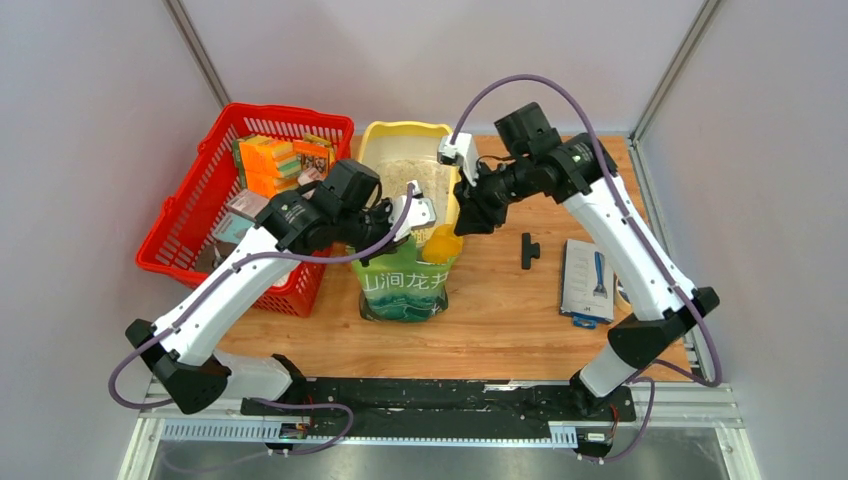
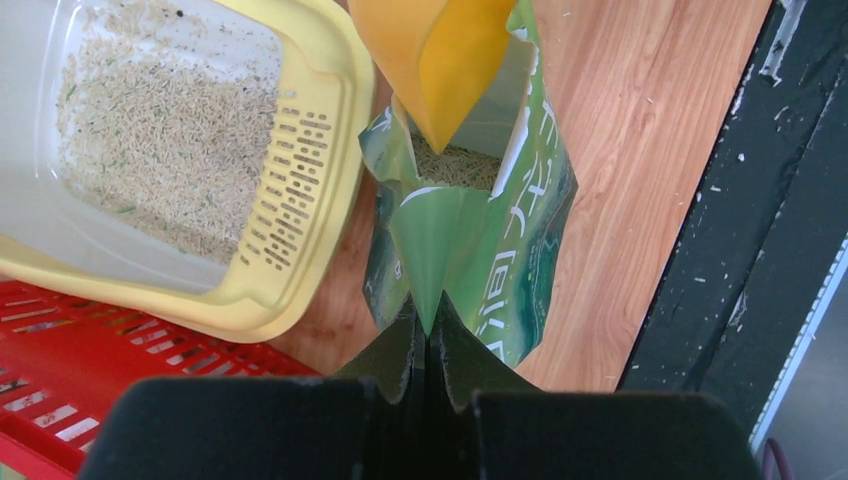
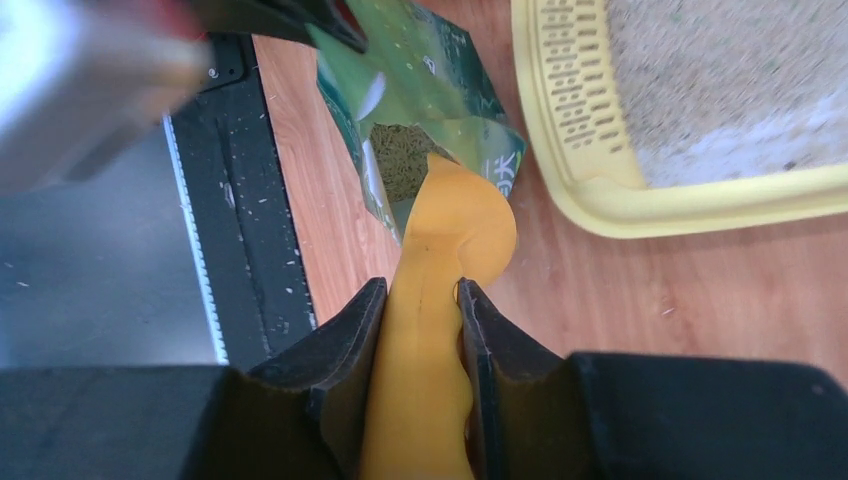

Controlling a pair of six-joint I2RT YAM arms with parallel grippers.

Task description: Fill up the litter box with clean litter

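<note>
The pale yellow litter box (image 1: 405, 130) lies at the back centre with a thin layer of beige litter (image 1: 425, 180) inside; it also shows in the left wrist view (image 2: 330, 100) and the right wrist view (image 3: 600, 200). The green pouch (image 1: 405, 285) stands open just in front of it, with litter (image 2: 455, 165) visible inside. My left gripper (image 2: 428, 325) is shut on the pouch's top edge (image 2: 430, 250). My right gripper (image 3: 420, 290) is shut on the handle of an orange-yellow scoop (image 3: 450, 240), whose blade points into the pouch mouth (image 2: 440, 60).
A red mesh basket (image 1: 190, 220) with several packages stands left of the litter box. A small black T-shaped part (image 1: 528, 250) and a flat blue-and-white package (image 1: 588, 280) lie on the wood at the right. A black rail (image 1: 430, 395) runs along the near edge.
</note>
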